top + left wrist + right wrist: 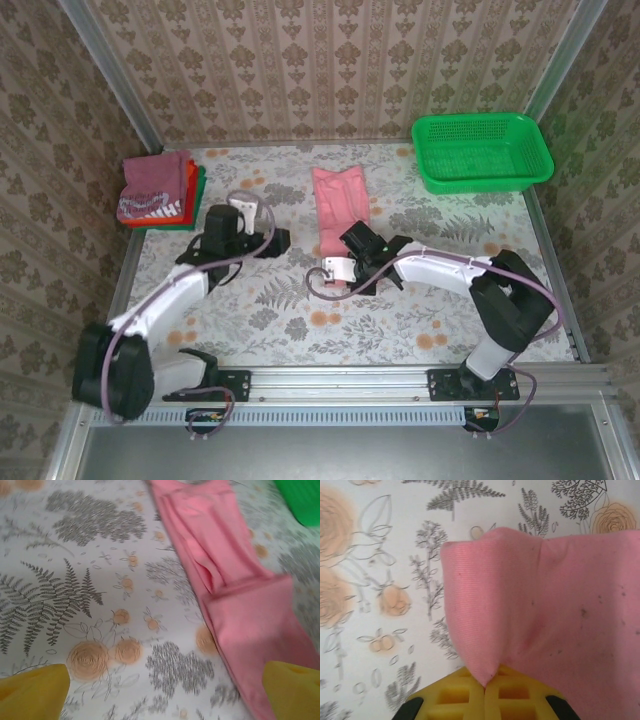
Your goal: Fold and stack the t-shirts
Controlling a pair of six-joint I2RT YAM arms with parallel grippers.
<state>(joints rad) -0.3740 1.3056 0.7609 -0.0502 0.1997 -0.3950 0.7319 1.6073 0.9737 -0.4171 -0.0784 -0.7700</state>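
The salmon-pink t-shirt (340, 200) lies folded into a long narrow strip on the middle of the table, running from far to near. My right gripper (340, 272) is shut on its near end, and in the right wrist view the cloth (545, 595) is pinched between the closed yellow fingers (470, 697) and bulges up from them. My left gripper (280, 242) hovers just left of the strip, open, with flowered tablecloth between its yellow fingertips (32, 692); the pink strip (235, 580) runs past its right finger. The folded maroon, red-orange and green t-shirts (158, 188) are stacked at the far left.
A green plastic mesh basket (482, 150) stands at the far right corner, and its edge (300, 500) shows in the left wrist view. Wallpapered walls close in the table (450, 320) on three sides. A metal rail (340, 380) runs along the near edge.
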